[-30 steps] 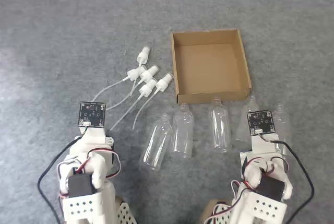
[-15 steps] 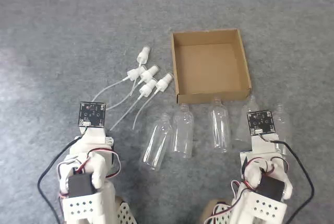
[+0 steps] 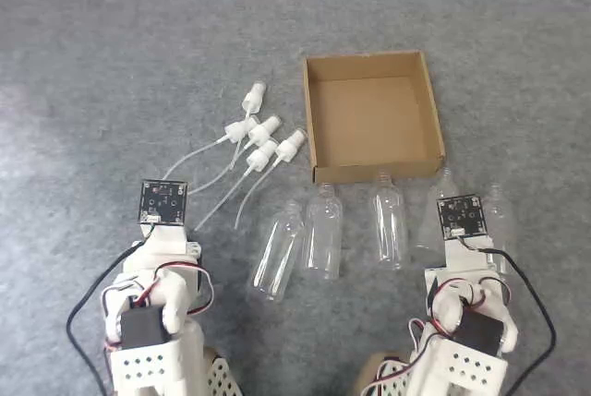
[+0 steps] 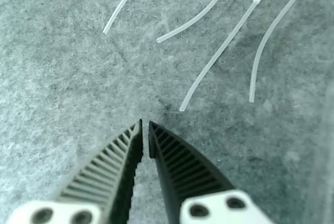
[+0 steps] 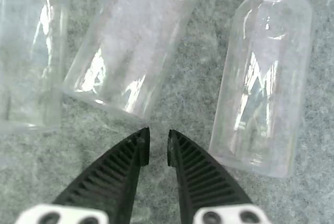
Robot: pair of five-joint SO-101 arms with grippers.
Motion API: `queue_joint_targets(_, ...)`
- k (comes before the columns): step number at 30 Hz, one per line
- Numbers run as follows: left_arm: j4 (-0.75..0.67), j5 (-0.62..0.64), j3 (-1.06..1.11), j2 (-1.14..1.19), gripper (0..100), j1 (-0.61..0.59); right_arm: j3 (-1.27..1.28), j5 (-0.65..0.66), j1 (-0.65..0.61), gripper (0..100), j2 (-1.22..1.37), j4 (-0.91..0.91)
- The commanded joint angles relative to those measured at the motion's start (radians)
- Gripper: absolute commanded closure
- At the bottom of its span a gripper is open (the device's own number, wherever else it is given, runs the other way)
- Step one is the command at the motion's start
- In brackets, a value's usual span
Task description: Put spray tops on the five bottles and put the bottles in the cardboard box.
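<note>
Five clear bottles lie on the grey carpet in a row, from one (image 3: 277,250) at the left to one (image 3: 500,216) at the right. Five white spray tops (image 3: 263,138) with long dip tubes lie in a cluster left of the open cardboard box (image 3: 372,172). My left gripper (image 4: 145,125) hovers shut over bare carpet, just short of the tube ends (image 4: 219,51). The right gripper (image 5: 156,140) is shut with a slim gap and holds nothing. It sits at the bases of two bottles (image 5: 263,78) (image 5: 141,41).
In the high view the left arm (image 3: 157,276) stands at the front left and the right arm (image 3: 466,304) at the front right. The right arm's wrist camera (image 3: 461,216) covers part of one bottle. Grey carpet runs far to the left and behind the box.
</note>
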Motion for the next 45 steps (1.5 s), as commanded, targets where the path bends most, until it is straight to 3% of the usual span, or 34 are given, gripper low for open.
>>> queue_joint_targets(1,0.003,0.0,-0.008,-0.017,99,-0.003,0.025,0.011,0.008,95.0,-0.022,0.008)
queue_joint_targets(32,0.003,0.002,-0.008,-0.017,99,0.003,-0.003,0.012,0.015,94.6,-0.024,-0.001)
queue_joint_targets(45,0.003,0.003,-0.008,-0.017,99,0.002,-0.471,0.057,0.015,94.6,-0.022,-0.001)
